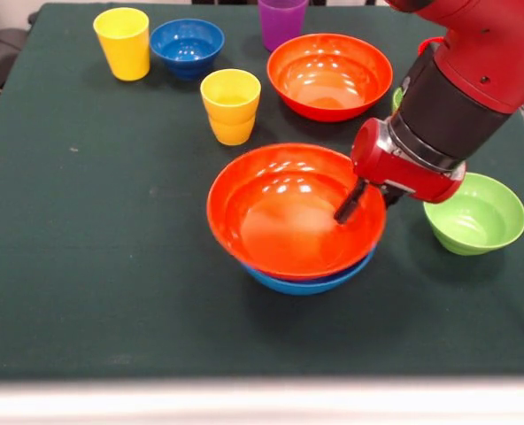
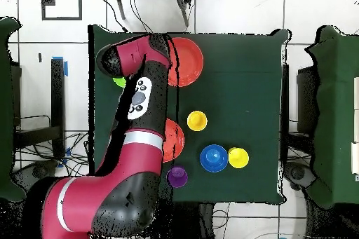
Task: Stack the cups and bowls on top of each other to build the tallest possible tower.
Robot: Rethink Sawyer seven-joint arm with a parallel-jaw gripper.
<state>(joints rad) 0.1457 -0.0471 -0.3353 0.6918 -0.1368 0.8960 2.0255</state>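
Observation:
A large orange-red bowl (image 1: 280, 212) sits nested in the large light-blue bowl (image 1: 308, 283) at the table's middle; from above it shows at the top (image 2: 188, 61). My gripper (image 1: 361, 209) reaches down at this bowl's right rim, partly inside it. A second orange-red bowl (image 1: 329, 75) stands behind. The yellow-orange stepped cup (image 1: 230, 106), yellow cup (image 1: 122, 42), small dark blue bowl (image 1: 187, 46) and purple cup (image 1: 282, 19) stand at the back. A lime green bowl (image 1: 474, 214) is on the right. A lime green cup (image 1: 396, 97) peeks from behind the arm. The red cup is mostly hidden behind the arm.
The red and black arm (image 1: 457, 97) comes in from the upper right and covers part of the table's right side. In the overhead view the arm (image 2: 140, 110) hides the gripper and part of the second orange-red bowl (image 2: 175, 140). The table is covered in dark green cloth (image 1: 94, 266).

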